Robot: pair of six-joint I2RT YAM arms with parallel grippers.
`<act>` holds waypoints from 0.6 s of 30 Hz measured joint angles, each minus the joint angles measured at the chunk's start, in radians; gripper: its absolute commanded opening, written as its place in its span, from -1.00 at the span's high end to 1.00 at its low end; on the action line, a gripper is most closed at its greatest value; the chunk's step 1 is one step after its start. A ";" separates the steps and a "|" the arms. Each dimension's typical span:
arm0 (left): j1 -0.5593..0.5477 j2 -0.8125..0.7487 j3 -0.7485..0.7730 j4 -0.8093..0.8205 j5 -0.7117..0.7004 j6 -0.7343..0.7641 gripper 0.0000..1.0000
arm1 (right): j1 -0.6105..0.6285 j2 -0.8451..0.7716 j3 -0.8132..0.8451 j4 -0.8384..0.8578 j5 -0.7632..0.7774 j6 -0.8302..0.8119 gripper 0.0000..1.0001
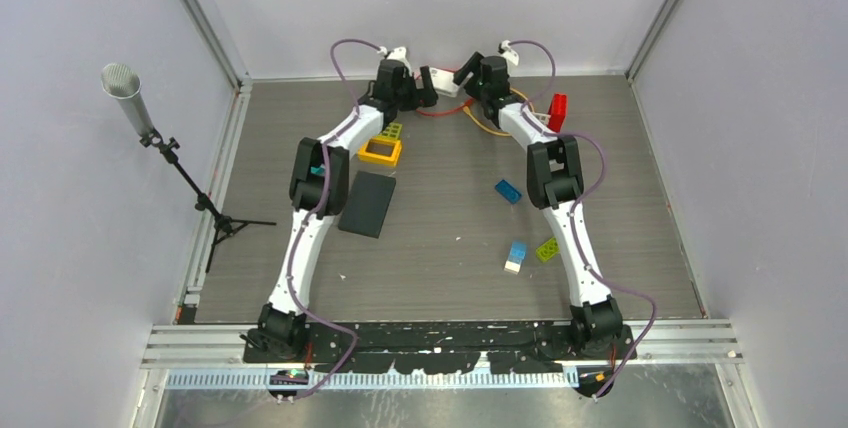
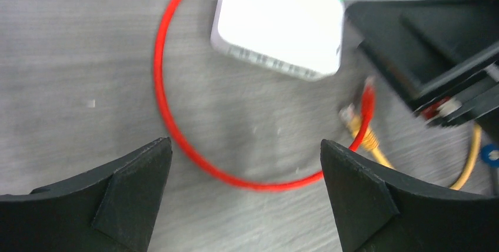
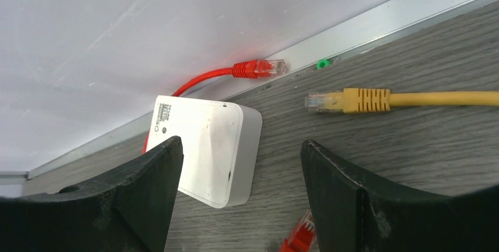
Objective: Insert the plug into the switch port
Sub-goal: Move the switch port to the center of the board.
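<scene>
The left gripper (image 2: 244,146) stands wide open and holds nothing, its black fingers (image 2: 129,187) hanging just above the grey wood-grain table (image 2: 76,57). The right gripper (image 3: 241,146) faces it from the other side, also spread wide and empty. Between the two, at the far edge by the back wall, lies the small white plastic network switch (image 3: 206,140), flat on the table. A thin red cable (image 2: 162,99) curls in a loop on the table beside and behind the switch. One clear-tipped red plug (image 3: 259,68) lies loose against the metal rail beyond the switch, not touching it. Just to its right the yellow plug (image 3: 347,100) rests on the table with its yellow cable (image 3: 441,98) trailing away. Nearer the arm bases lie a black rectangular pad (image 1: 367,204), a yellow frame block (image 1: 380,152) and scattered blue bricks (image 1: 508,191).
</scene>
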State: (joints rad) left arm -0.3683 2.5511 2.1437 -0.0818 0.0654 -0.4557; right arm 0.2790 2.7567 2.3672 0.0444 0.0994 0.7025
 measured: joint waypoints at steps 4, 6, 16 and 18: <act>0.014 0.047 0.113 0.034 0.018 -0.014 -0.99 | -0.008 0.013 0.010 0.018 -0.022 0.038 -0.53; 0.020 0.050 0.127 0.062 0.018 -0.020 -0.99 | -0.012 0.019 0.014 0.025 -0.035 0.050 -0.53; 0.035 0.245 0.340 0.186 0.025 -0.114 -0.99 | -0.026 0.058 0.042 0.080 -0.085 0.118 -0.49; 0.036 0.292 0.362 0.206 0.025 -0.144 -0.99 | -0.027 0.074 0.060 0.095 -0.099 0.130 -0.49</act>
State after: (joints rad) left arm -0.3321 2.8429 2.5061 0.1246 0.0906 -0.5999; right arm 0.2523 2.8311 2.4268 0.1394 0.0006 0.8322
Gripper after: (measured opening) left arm 0.996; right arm 0.746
